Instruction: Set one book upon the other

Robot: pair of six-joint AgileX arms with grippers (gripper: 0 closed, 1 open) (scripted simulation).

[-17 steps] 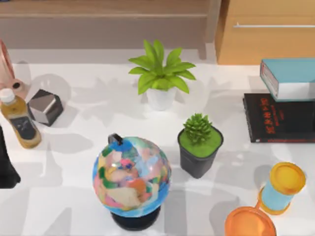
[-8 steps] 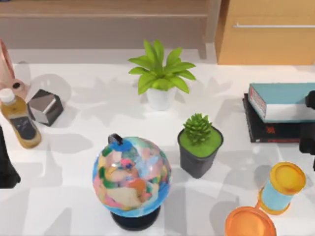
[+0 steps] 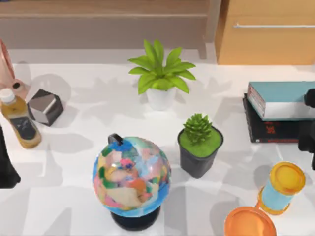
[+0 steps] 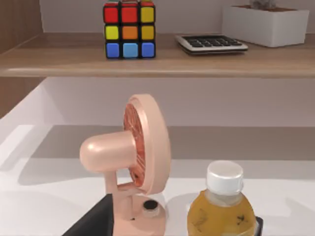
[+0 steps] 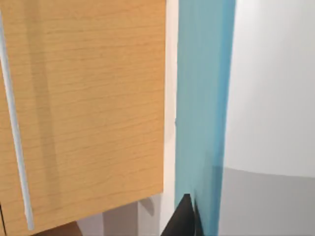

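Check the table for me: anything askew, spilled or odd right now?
One thing stands out. The teal book is tilted over the black book at the table's right edge, slightly offset toward the back. Globe, plants and bottle stand upright.

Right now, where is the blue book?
In the top view, the teal-blue book is tilted over the thin black book at the table's right edge, in front of the wooden cabinet and right of the leafy plant.

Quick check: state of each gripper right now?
Left gripper: parked at the table's left edge; cannot be told.
Right gripper: at the teal book, which is tilted over the black book; cannot be told.
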